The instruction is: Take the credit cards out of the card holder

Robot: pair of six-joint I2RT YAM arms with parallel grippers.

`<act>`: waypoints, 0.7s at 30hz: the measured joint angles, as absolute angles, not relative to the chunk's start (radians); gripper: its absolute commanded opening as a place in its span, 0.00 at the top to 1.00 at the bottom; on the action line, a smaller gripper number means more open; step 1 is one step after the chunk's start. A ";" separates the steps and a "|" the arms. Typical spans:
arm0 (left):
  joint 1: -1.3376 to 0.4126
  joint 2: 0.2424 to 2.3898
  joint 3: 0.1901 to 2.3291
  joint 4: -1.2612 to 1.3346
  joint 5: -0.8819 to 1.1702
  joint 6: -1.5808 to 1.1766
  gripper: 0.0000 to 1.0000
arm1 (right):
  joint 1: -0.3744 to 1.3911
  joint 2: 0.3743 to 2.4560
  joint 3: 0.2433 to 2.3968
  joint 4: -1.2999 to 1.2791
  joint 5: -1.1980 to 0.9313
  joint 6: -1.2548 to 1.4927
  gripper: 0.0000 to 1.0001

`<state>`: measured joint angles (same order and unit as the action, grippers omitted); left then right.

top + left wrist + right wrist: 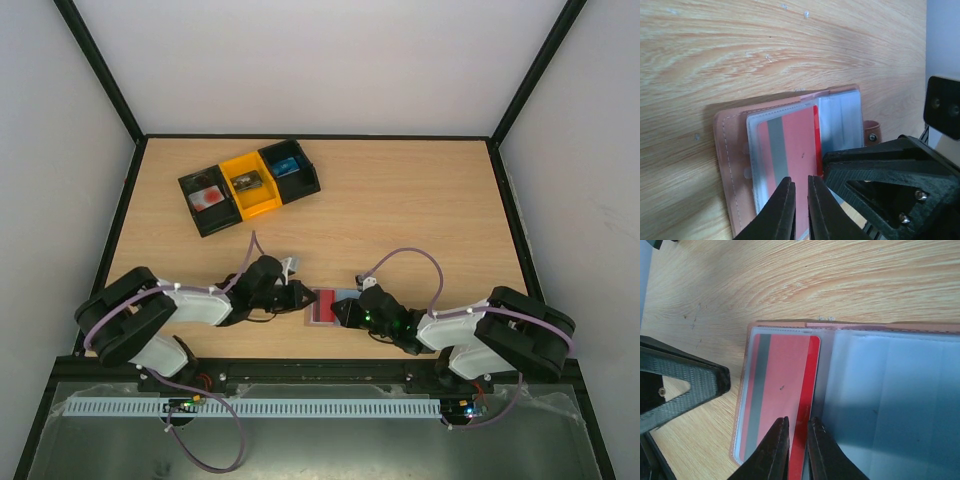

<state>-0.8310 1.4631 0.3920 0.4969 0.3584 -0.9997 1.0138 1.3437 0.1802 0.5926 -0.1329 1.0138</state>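
The left arm [195, 305] and right arm [455, 328] share 1 look: bulky black joint housings joined by white links, with a lilac cable [405, 251] looping outside each. The left gripper [799, 180] and right gripper [797, 421] each end in 2 slim, tapered black fingers [785, 205]. From the side a finger is a hollow black triangle with a ribbed face and silver screws [920, 196]. A green light [367, 318] glows on the right wrist.
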 measured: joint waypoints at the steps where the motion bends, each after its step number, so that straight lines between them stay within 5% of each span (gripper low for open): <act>1: -0.831 1.475 0.391 0.509 0.363 -1.004 0.91 | 1.014 1.344 0.180 0.593 -0.133 1.014 0.87; 21: -0.844 1.546 0.407 0.504 0.339 -0.978 0.92 | 1.002 1.362 0.180 0.614 -0.148 1.014 0.88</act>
